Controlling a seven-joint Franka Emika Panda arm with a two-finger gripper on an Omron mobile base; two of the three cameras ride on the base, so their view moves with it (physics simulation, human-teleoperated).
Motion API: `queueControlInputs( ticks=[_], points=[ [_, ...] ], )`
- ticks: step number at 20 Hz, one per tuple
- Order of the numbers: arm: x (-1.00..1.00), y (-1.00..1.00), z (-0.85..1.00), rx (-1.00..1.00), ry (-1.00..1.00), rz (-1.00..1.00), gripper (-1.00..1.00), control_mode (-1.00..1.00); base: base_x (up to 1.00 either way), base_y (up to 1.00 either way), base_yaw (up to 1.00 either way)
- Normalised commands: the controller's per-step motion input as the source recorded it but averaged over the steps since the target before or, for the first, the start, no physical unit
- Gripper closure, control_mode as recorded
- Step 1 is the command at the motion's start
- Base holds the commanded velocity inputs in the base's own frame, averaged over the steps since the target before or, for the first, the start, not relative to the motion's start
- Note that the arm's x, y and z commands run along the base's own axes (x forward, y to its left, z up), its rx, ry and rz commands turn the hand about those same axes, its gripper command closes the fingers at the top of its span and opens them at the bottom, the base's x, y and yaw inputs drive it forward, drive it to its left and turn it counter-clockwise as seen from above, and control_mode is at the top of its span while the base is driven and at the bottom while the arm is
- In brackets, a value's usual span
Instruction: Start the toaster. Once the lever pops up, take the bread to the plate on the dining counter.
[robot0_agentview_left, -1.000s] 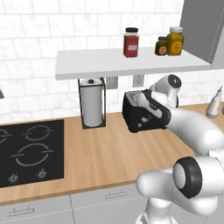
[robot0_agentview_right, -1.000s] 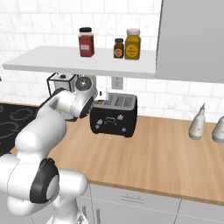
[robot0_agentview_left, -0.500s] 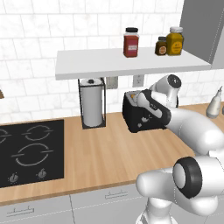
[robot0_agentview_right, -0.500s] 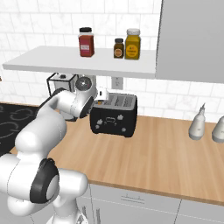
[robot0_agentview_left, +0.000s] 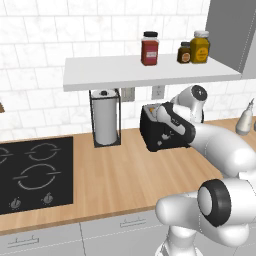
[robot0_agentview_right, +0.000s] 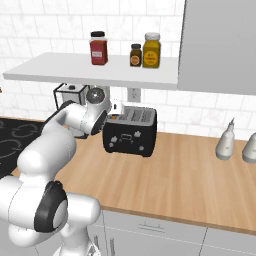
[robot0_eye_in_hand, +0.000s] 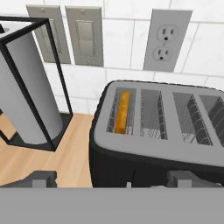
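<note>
The black toaster (robot0_eye_in_hand: 175, 153) stands against the tiled wall on the wooden worktop (robot0_agentview_right: 190, 175). The bread (robot0_eye_in_hand: 124, 111) sits low in its leftmost slot, showing only a tan top edge. My gripper (robot0_eye_in_hand: 113, 180) hovers just above and in front of the toaster's left end. It is open, with its two dark fingertips (robot0_eye_in_hand: 41, 178) wide apart and nothing between them. From the left, the arm covers the right part of the toaster (robot0_agentview_left: 162, 142) (robot0_agentview_right: 131, 137). The plate and the dining counter are out of view.
A paper towel roll in a black wire holder (robot0_eye_in_hand: 30, 96) (robot0_agentview_left: 105, 122) stands just left of the toaster. A black hob (robot0_agentview_left: 35, 170) lies further left. Overhead is a white shelf (robot0_agentview_left: 150, 70) with jars. Two bottles (robot0_agentview_right: 225, 145) stand to the right.
</note>
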Motion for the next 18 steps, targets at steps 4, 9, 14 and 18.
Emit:
queueControlInputs(
  ticks=[4, 9, 14, 18],
  points=[
    [0.0, 0.0, 0.0, 0.0, 0.0, 0.0, -1.0, -1.0, 0.0, 0.0, 0.0],
    [0.0, 0.0, 0.0, 0.0, 0.0, 0.0, -1.0, -1.0, 0.0, 0.0, 0.0],
    [0.0, 0.0, 0.0, 0.0, 0.0, 0.0, -1.0, -1.0, 0.0, 0.0, 0.0],
    [0.0, 0.0, 0.0, 0.0, 0.0, 0.0, -1.0, -1.0, 0.0, 0.0, 0.0]
  ],
)
